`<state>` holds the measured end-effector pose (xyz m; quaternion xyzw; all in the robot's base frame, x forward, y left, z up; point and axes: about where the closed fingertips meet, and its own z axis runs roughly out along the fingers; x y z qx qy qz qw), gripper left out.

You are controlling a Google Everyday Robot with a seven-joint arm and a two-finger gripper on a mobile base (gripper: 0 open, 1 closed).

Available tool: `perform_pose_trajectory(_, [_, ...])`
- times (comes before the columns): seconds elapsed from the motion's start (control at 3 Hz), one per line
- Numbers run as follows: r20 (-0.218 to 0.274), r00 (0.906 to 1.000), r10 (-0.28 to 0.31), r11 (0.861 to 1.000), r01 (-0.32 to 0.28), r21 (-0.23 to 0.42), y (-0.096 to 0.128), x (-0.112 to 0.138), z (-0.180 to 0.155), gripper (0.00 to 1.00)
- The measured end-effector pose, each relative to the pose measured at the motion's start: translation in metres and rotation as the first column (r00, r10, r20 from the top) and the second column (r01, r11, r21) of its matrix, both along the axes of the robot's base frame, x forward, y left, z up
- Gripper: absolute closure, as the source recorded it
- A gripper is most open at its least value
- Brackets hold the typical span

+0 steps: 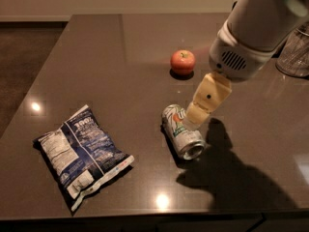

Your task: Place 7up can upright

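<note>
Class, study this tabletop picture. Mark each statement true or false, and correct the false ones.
1. The 7up can stands upright. False: it lies on its side.
2. The blue chip bag lies left of the can in the camera view. True.
3. The gripper hovers over the apple. False: it is down at the can, nearer the camera than the apple.
4. The apple rests on the chip bag. False: it sits on the table, beyond the can.
5. The can's shiny top faces the near edge of the table. True.
</note>
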<state>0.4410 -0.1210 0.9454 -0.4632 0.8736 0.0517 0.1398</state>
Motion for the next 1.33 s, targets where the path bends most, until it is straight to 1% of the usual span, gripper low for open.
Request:
perform_pose_trajectory(0.33, [-0.060,0.9927,-0.104,0.994,0.102,-0.050,0.016,0.009,-0.020,0.00])
perform_pose_trajectory(0.67, [-0.117,0.9723,-0.202,0.978,0.193,-0.082,0.028,0.013,-0.038,0.00])
perform_pose_trajectory(1.0, [-0.167,0.9499,-0.264,0.964,0.253,-0.086,0.039,0.015,-0.054,0.00])
perform_pose_trajectory(1.33, [-0.208,0.9286,-0.307,0.951,0.294,-0.094,0.045,0.016,-0.072,0.00])
